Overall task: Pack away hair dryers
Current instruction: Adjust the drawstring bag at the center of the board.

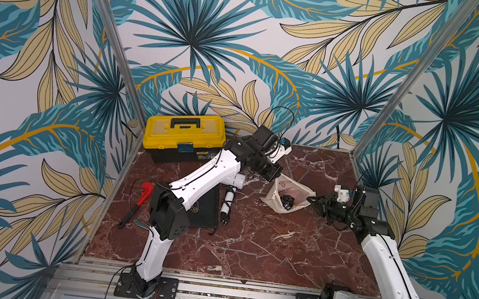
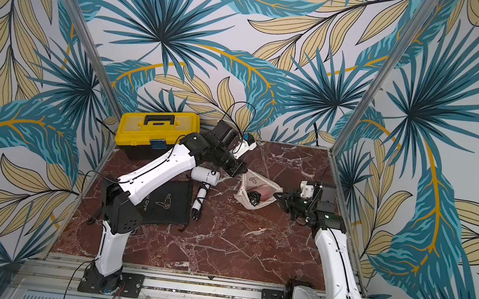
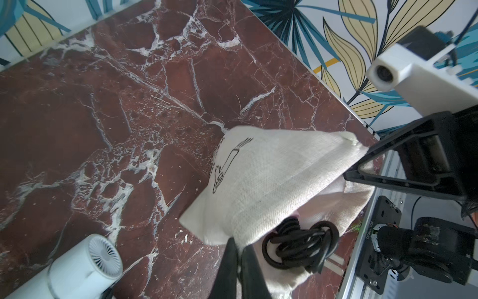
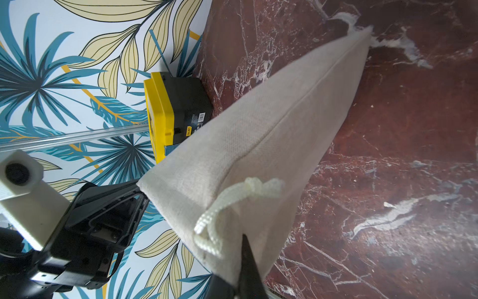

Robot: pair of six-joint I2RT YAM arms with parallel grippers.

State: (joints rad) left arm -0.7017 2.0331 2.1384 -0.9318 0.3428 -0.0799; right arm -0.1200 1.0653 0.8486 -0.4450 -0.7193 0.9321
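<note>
left gripper (image 3: pixel 239 248) and right gripper (image 1: pixel 310 200) are clamping the beige pouch (image 1: pixel 285 187) holding the pink dryer (image 1: pixel 297 194); white dryer (image 1: pixel 240 181) is lying unpacked nearby

The pale pink hair dryer (image 1: pixel 297 194) sits inside the beige pouch (image 1: pixel 285 184), toward 2 o'clock on the worktop (image 1: pixel 251 245). Only a pink patch of it and its coiled black cord show through the mouth. The left arm (image 1: pixel 207 171) covers part of the white hair dryer (image 1: pixel 242 182) and most of the black pouch (image 1: pixel 205 214) at 9 o'clock. In the left wrist view, the frame edge cuts off the left end effector (image 3: pixel 239 247).
</note>
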